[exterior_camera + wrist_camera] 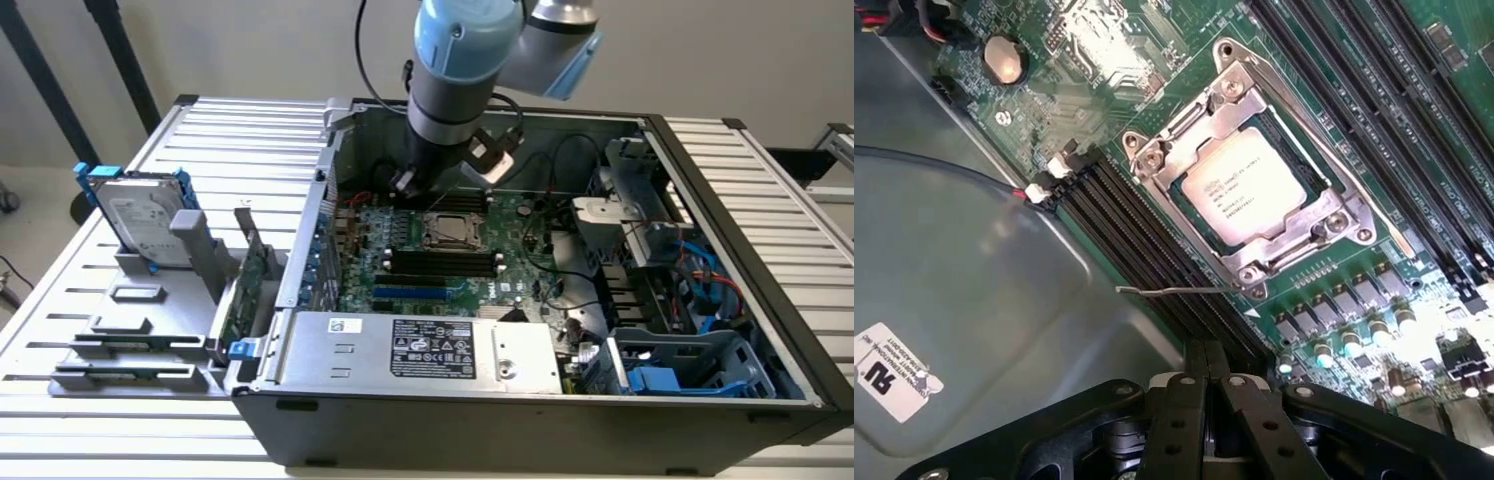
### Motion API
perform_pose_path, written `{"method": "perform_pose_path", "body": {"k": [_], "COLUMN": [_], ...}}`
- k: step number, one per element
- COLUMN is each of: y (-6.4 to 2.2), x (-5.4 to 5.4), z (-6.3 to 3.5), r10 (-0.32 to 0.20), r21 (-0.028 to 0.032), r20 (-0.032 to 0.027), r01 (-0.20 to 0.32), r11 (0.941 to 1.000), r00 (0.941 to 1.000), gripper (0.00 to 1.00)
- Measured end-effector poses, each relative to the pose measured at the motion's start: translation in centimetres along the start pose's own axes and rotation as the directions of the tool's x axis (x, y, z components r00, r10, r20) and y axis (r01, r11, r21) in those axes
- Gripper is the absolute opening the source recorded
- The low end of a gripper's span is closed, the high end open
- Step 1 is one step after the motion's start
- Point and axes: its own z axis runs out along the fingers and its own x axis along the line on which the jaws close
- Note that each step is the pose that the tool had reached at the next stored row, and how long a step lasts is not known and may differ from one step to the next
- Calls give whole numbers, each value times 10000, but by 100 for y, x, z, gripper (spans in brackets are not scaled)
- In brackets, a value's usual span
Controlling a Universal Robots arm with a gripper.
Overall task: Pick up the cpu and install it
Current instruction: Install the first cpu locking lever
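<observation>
On the slatted tabletop [227,130], inside an open computer case [534,425], the cpu [1249,185] lies in its socket [1316,228]. The jaws hover just beside the socket, pressed together and empty. It should probably sit flat and square.

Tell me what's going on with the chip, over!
Pincer shut, empty, over the memory slots. Cpu seated inside the metal socket frame. Nothing covering it.
</observation>
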Motion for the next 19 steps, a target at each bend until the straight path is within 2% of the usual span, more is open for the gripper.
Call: {"method": "perform_pose_path", "body": {"k": [4, 6, 8, 12, 15, 19], "y": [8, 9, 8, 6, 0, -8], "x": [-8, -16, -28, -51, -62, -70], "z": [23, 39, 54, 87, 96, 98], "r10": [-147, -200, -232, -294, -320, -337], "r21": [-247, -338, -400, -525, -627, -692], "r20": [-168, -224, -251, -292, -259, -235], "r01": [143, 192, 222, 278, 303, 320], "r11": [9996, 9992, 9990, 9982, 9976, 9971], "r00": [9998, 9995, 9994, 9991, 9992, 9992], "gripper": [11, 11, 11, 11, 11, 11]}}
